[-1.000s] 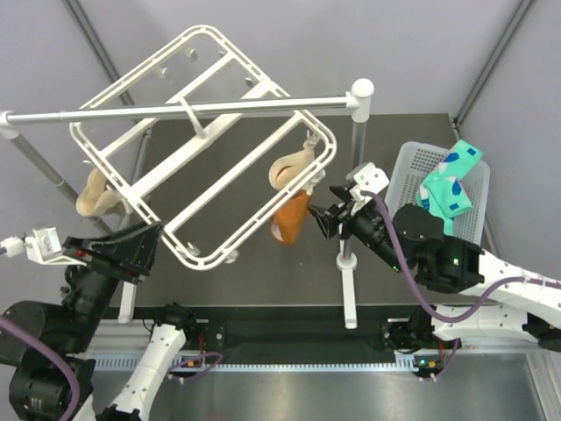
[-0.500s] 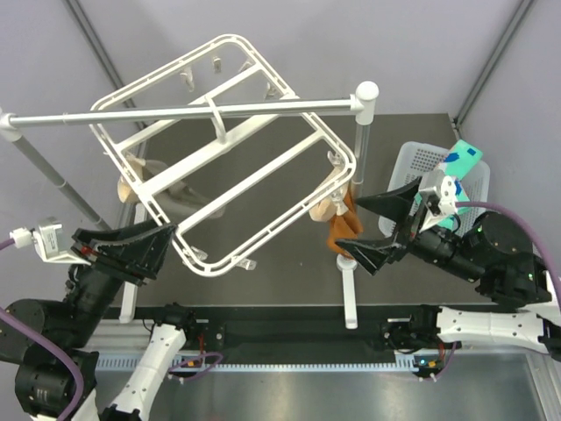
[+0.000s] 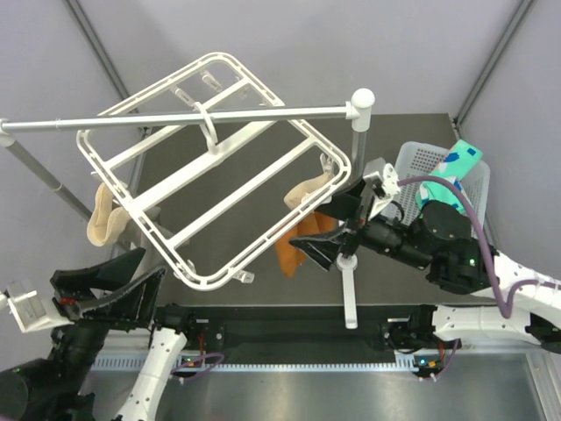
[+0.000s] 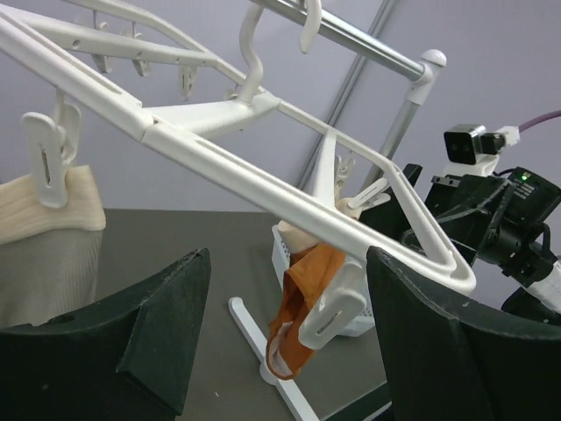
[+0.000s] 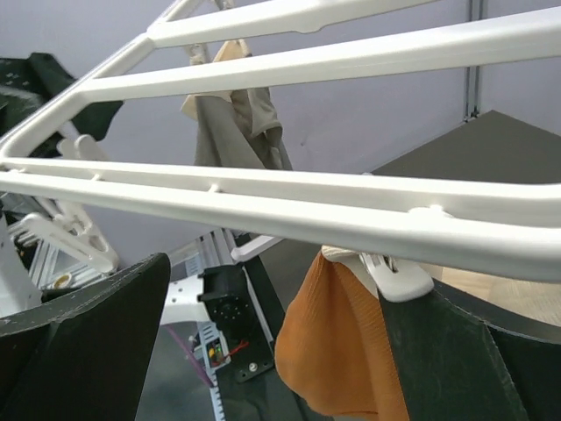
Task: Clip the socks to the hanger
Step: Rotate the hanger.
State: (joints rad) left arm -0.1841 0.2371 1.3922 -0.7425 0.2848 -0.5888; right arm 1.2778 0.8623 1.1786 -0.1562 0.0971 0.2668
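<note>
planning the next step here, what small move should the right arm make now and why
Probably swing the right gripper, open and empty near the clipped orange sock, over to the teal-green patterned socks draped on the white perforated plastic basket. None of them hangs on the large white plastic frame hanger yet, so one needs picking up first.

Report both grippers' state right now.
Left gripper: open, holding nothing.
Right gripper: open, holding nothing.
</note>
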